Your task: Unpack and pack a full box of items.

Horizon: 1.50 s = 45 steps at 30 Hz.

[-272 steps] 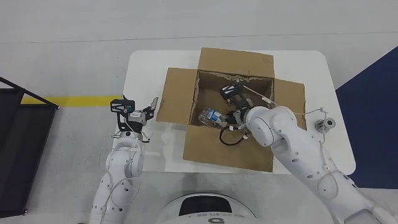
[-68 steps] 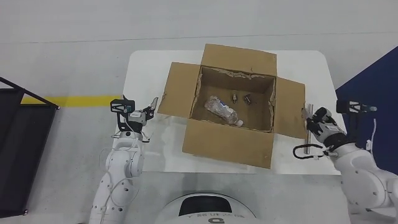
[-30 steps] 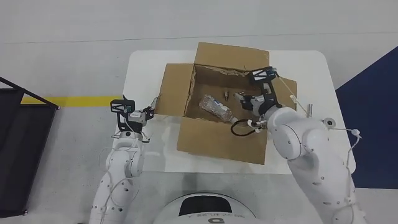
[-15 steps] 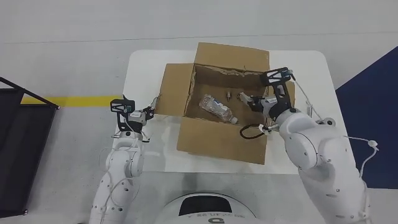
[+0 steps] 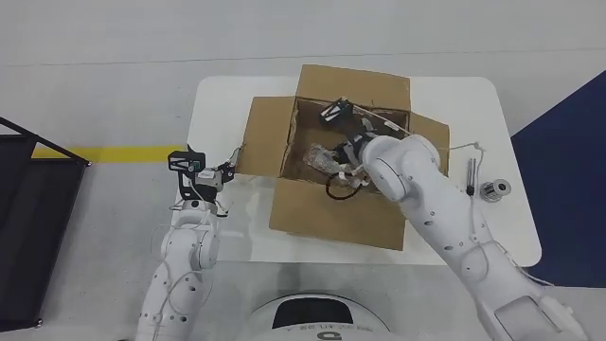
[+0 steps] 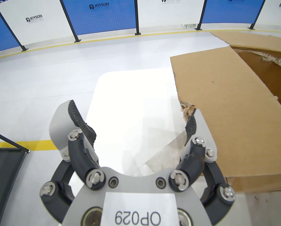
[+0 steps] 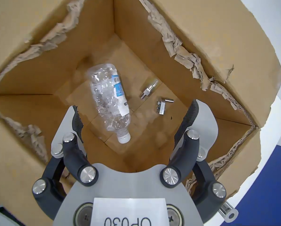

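Inside cardboard box (image 7: 201,31): plastic bottle (image 7: 109,97) lying flat, metal fitting (image 7: 149,88), small bracket (image 7: 163,105).

Pale floor (image 5: 95,38) with a yellow line (image 5: 123,153), blue-and-white partition panels (image 6: 100,17), perhaps a dark rack (image 5: 24,237).

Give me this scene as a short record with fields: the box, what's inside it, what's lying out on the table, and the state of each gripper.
Box: cardboard box, flaps open, on the white table
Inside: clear plastic bottle lying on its side; small metal fitting; small metal piece next to it
On table: metal rod and round metal part, on the robot's right of the box
Left gripper: open, empty, beside the box's left flap
Right gripper: open, empty, over the box's opening
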Available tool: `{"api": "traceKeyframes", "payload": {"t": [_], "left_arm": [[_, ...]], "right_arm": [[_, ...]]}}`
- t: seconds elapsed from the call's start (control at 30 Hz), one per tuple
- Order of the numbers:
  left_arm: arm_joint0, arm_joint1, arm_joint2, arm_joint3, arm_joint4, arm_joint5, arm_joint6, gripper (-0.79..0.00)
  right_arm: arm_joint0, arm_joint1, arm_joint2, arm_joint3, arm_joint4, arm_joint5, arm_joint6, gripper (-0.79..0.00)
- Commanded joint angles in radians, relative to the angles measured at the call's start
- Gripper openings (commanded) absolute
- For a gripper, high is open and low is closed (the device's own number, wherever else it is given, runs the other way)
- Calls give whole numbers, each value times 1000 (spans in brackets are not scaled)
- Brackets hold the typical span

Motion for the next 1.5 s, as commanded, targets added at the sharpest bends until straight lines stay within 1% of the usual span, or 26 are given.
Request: {"api": "traceKeyframes", "payload": {"t": [0.0,0.07,0.1,0.13,0.2,0.23,0.27,0.33,0.37,0.4,0.47,0.67,0.87,0.93,0.97,1.1,1.2,1.27,1.4,1.47], "left_arm": [[0,0,0,0,0,0,0,0],[0,0,0,0,0,0,0,0],[0,0,0,0,0,0,0,0],[0,0,0,0,0,0,0,0],[0,0,0,0,0,0,0,0],[0,0,0,0,0,0,0,0],[0,0,0,0,0,0,0,0],[0,0,0,0,0,0,0,0],[0,0,0,0,0,0,0,0],[0,0,0,0,0,0,0,0],[0,0,0,0,0,0,0,0],[0,0,0,0,0,0,0,0],[0,0,0,0,0,0,0,0],[0,0,0,0,0,0,0,0],[0,0,0,0,0,0,0,0],[0,0,0,0,0,0,0,0],[0,0,0,0,0,0,0,0],[0,0,0,0,0,0,0,0],[0,0,0,0,0,0,0,0],[0,0,0,0,0,0,0,0]], "right_arm": [[43,-11,-12,71,31,14,10,0],[59,-15,-9,126,50,14,10,0],[68,-17,-3,155,60,19,12,-25],[75,-19,2,188,65,27,12,-71],[86,-21,4,241,75,9,2,-80],[88,-22,3,265,72,-1,-5,-105],[88,-22,3,285,69,-10,-14,-108],[85,-22,7,325,72,-27,-34,-219],[83,-22,11,344,76,-36,-47,-299],[85,-22,16,366,79,-39,-55,-400],[91,-24,15,398,78,-39,-69,-428],[109,-36,11,472,112,-41,-96,-582],[127,-48,-4,524,135,-45,-113,-650],[135,-52,-11,542,137,-47,-116,-730],[138,-55,-15,549,140,-45,-118,-785],[143,-60,-24,557,133,-33,-116,-785],[118,-52,1,509,120,-30,-128,-785],[73,-39,33,436,101,-36,-144,-785],[-49,-10,107,249,47,-37,-162,-785],[-146,9,158,112,11,-47,-199,-785]]}}
